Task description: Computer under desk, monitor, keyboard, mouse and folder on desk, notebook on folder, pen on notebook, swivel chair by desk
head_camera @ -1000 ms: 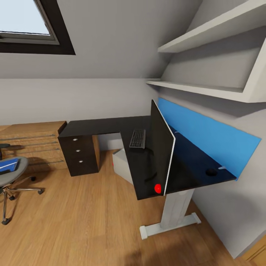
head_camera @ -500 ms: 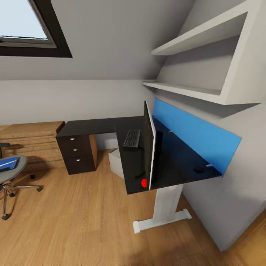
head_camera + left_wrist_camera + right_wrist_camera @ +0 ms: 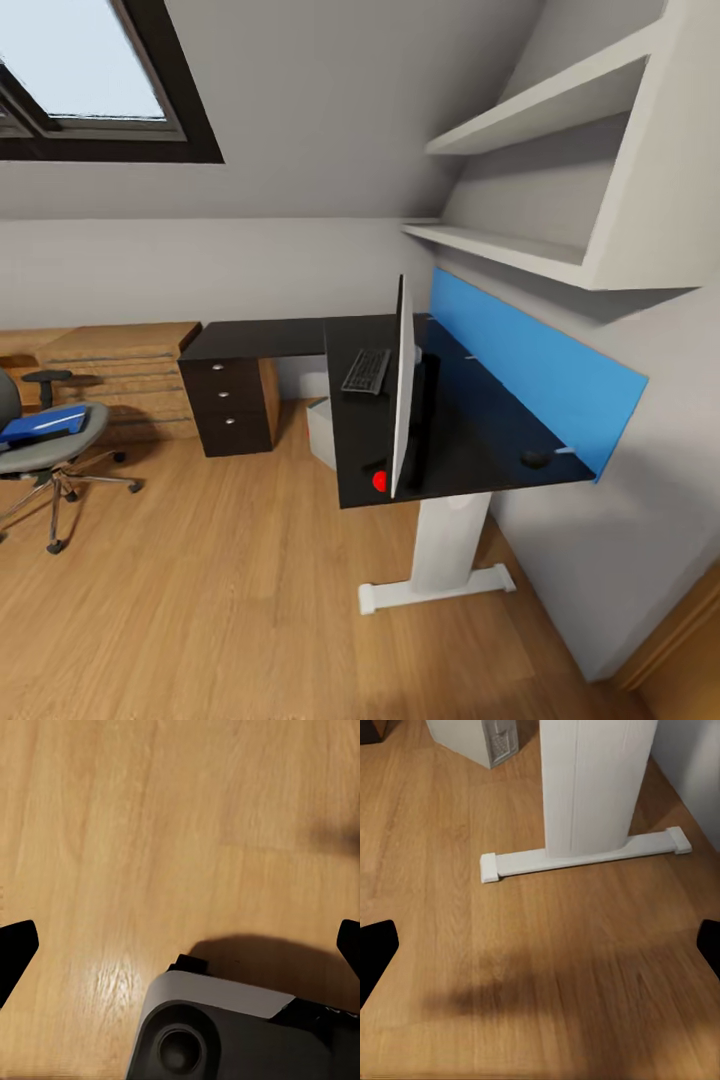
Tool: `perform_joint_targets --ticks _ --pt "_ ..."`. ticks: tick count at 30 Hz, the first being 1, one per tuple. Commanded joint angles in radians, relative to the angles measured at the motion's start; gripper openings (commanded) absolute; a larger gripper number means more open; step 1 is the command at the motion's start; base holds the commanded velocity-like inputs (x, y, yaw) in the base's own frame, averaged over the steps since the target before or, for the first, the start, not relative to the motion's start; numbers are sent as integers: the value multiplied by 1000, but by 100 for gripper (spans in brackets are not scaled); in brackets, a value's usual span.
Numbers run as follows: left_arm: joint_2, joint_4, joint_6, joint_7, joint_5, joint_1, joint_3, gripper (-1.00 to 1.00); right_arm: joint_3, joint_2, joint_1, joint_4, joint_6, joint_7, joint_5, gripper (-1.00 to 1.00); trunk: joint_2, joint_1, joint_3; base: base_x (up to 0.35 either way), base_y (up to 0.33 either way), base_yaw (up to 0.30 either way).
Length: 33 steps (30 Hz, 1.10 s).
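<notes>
We face the black L-shaped worktop across the wooden floor, both end effectors low over bare boards.

At far left the swivel chair stands well apart from the worktop, with the blue folder lying on its seat. Further right, the keyboard lies flat on the worktop just beside the monitor, which we see edge-on and upright. The computer sits on the floor under the worktop. Our left end effector is spread wide above the floor with nothing between its fingers. Our right end effector is likewise spread and empty, near the worktop's white leg, with the computer beyond it.
</notes>
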Motion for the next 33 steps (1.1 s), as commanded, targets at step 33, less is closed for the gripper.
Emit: perform_joint_targets --ticks 33 --pt "40 0 1 -5 7 -1 7 100 3 -101 -119 -664 494 -227 -17 100 231 -127 100 0 -1 12"
